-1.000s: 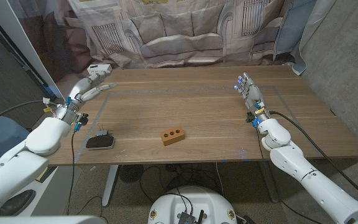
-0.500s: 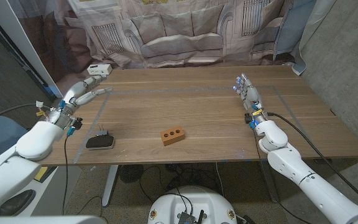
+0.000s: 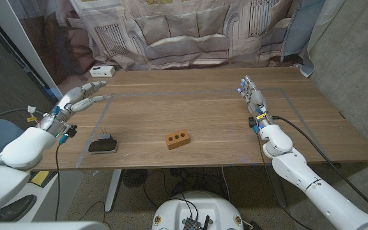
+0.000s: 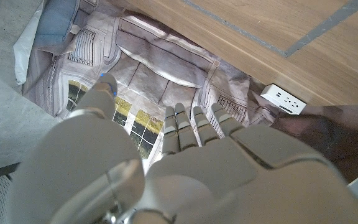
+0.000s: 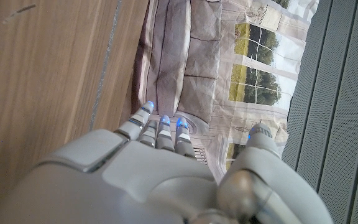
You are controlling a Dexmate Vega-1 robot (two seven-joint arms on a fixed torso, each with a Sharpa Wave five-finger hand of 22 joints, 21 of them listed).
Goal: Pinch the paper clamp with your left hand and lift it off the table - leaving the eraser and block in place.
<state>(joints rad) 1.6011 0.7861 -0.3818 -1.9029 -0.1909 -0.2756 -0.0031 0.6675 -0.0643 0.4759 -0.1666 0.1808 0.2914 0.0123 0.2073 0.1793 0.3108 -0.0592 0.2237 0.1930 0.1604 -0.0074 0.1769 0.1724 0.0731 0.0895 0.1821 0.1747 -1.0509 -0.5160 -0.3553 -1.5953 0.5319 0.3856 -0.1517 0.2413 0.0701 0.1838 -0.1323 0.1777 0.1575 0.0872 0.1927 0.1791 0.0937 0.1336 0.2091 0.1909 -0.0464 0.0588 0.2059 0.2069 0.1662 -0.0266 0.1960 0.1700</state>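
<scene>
The paper clamp (image 3: 103, 144) sat on the tabletop (image 3: 203, 115) near its front left edge, what looked like an eraser under it, while the left hand (image 3: 82, 98) hovered empty, fingers spread, well behind it.

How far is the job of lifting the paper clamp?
Nothing is done yet: the paper clamp lies on the table. The left hand is open beyond it. Left: pinch and lift, leaving the block and eraser. The right hand holds nothing.

White power strip (image 3: 100, 70) — probably — at the table's (image 3: 222, 121) far-left edge.
</scene>
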